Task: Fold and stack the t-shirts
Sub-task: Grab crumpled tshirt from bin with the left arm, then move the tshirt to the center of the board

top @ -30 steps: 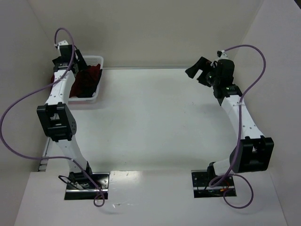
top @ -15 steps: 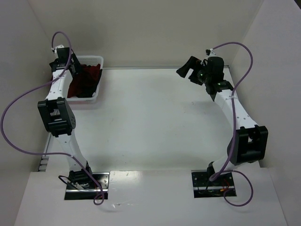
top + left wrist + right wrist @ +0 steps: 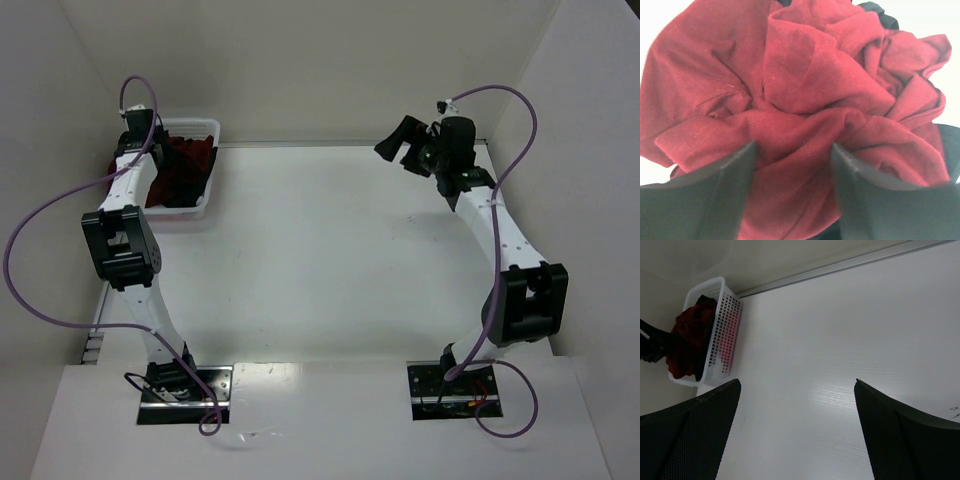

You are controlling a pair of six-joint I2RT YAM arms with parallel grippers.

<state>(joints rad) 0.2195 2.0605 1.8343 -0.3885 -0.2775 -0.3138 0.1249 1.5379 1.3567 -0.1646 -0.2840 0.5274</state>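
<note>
Jaws of the left gripper (image 3: 792, 147) stand apart and are sunk into the maroon t-shirt (image 3: 805, 85), one finger on each side of a raised fold. Red cloth fills the whole gap between them. The fold looks loose rather than squeezed, so I judge that the pinch is not yet made.

The shirt lies directly ahead of and beneath these jaws. It is a crumpled mound in the white mesh basket (image 3: 205, 130), with ridges running every way, so no long axis can be read from it. A sliver of black t-shirt (image 3: 879, 9) shows beyond the mound, at the far side from the fingertips. How it lies under the red cloth is hidden.

The right gripper (image 3: 796, 382) has its jaws spread wide with nothing between them. It hangs above the bare table (image 3: 330, 250). From its jaws the basket sits well off to the left and farther ahead, across open tabletop.

The left arm is therefore the one placed to take the shirt, since the cloth is already between its fingers. The coming move probably turns on closing over that central fold and lifting straight away from the basket. A pinch on a single ridge may bring up only part of the bundle, or drag the black shirt along with it.
</note>
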